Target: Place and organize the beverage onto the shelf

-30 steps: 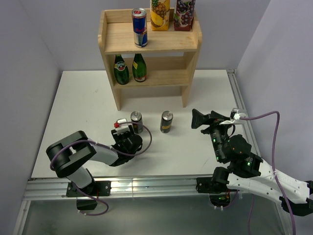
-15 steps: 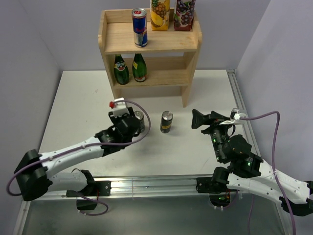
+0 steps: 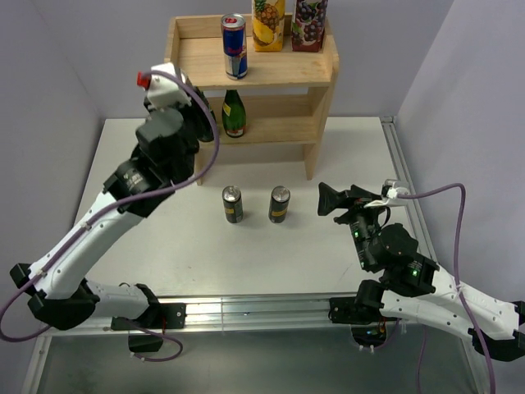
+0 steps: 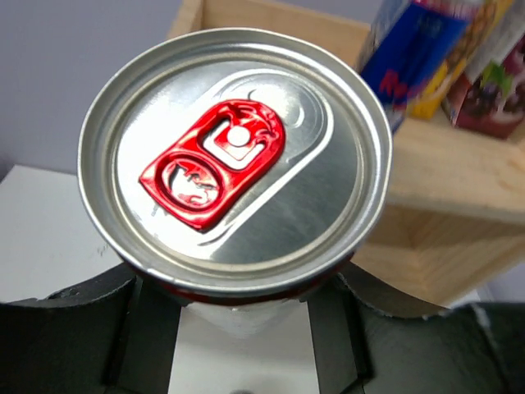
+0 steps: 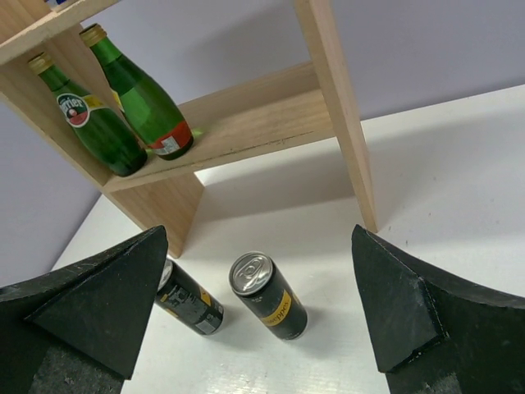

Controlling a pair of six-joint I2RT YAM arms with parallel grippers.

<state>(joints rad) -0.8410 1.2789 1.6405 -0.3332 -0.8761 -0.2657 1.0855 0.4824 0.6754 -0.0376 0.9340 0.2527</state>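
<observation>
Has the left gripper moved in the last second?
Yes. In the top view the left gripper, holding a can, went from beside the two dark cans away to the shelf's left side.

This is looking like a robotics laboratory test cell. A left arm (image 3: 123, 205) and a right arm (image 3: 410, 279) are standing bolted to an aluminium rail (image 3: 246, 316) at the near edge of a bare white surface (image 3: 328, 254). Plain pale walls (image 3: 49, 90) are closing it in on three sides, purple cables (image 3: 456, 238) are hanging loose, and a small wooden shelf (image 3: 321, 78) is carrying drinks (image 3: 235, 45) like staged props.
</observation>
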